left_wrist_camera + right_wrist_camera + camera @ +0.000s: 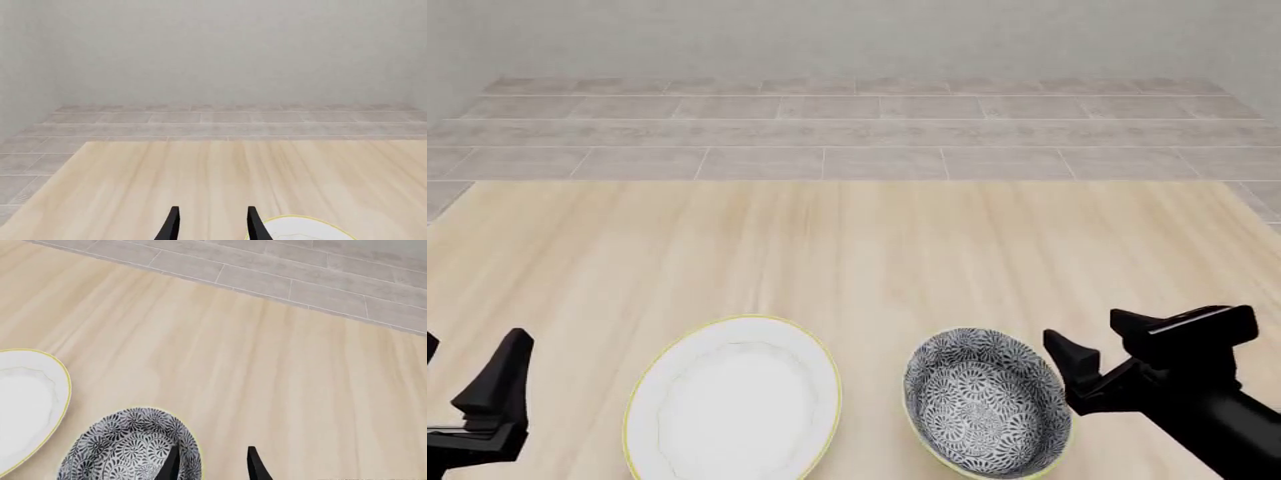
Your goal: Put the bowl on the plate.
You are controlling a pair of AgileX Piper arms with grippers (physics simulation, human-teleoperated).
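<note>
The bowl, patterned dark grey and white inside with a pale green rim, stands upright on the wooden table near its front edge. Just left of it, with a small gap between them, lies the flat white plate with its thin yellow rim. My right gripper hovers open at the bowl's right side. In the right wrist view one of the right gripper's fingers shows over the bowl's rim, with the plate beyond. My left gripper is open, left of the plate. In the left wrist view the left gripper has the plate's edge beside it.
The light wooden table stretches away from the dishes to its far edge. Behind it lie a grey tiled floor and a plain pale wall.
</note>
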